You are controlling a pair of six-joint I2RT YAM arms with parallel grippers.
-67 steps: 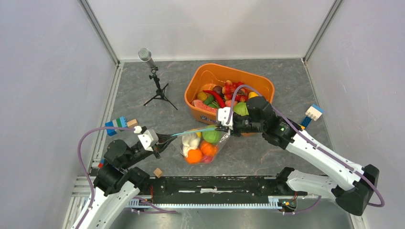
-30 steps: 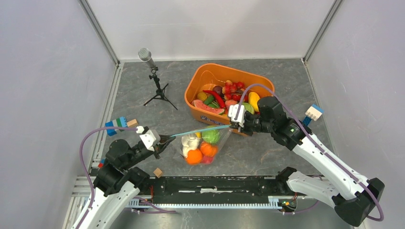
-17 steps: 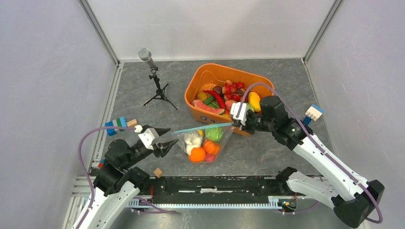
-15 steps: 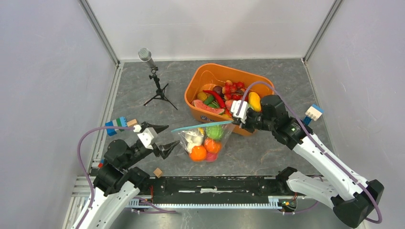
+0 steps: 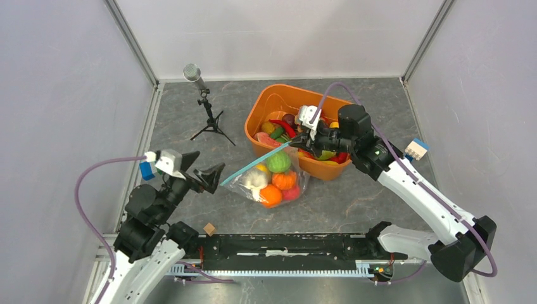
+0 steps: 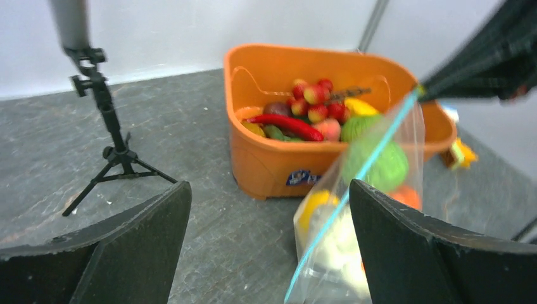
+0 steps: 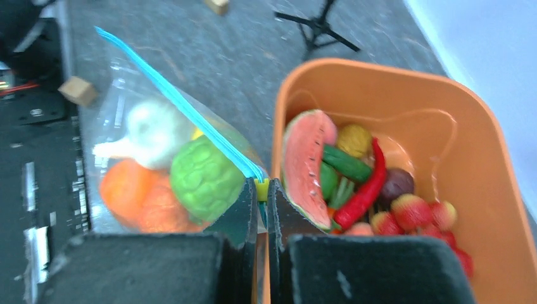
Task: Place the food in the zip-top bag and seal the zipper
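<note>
The clear zip-top bag (image 5: 273, 182) hangs in the air from my right gripper in front of the orange bin, holding food: a green round piece (image 7: 202, 177), orange pieces (image 7: 126, 187) and a white piece (image 7: 152, 130). Its teal zipper (image 5: 253, 166) runs as a taut slanted line up to my right gripper (image 5: 296, 142), which is shut on the strip's right end at a yellow-green tab (image 7: 261, 189). My left gripper (image 5: 204, 166) hangs open just left of the strip's free end, touching nothing. In the left wrist view the bag (image 6: 367, 209) and zipper (image 6: 354, 190) show between the spread fingers (image 6: 126, 247).
The orange bin (image 5: 272, 98) behind the bag holds more toy food, including a watermelon slice (image 7: 304, 164) and a red chilli (image 7: 367, 190). A microphone on a tripod (image 5: 206, 107) stands at back left. A wooden cube (image 5: 209, 228) and coloured blocks (image 5: 416, 149) lie near the edges.
My left gripper opened, let go of the zipper's left end and drew back to the left. My right gripper lifted its end toward the bin, tilting the strip.
</note>
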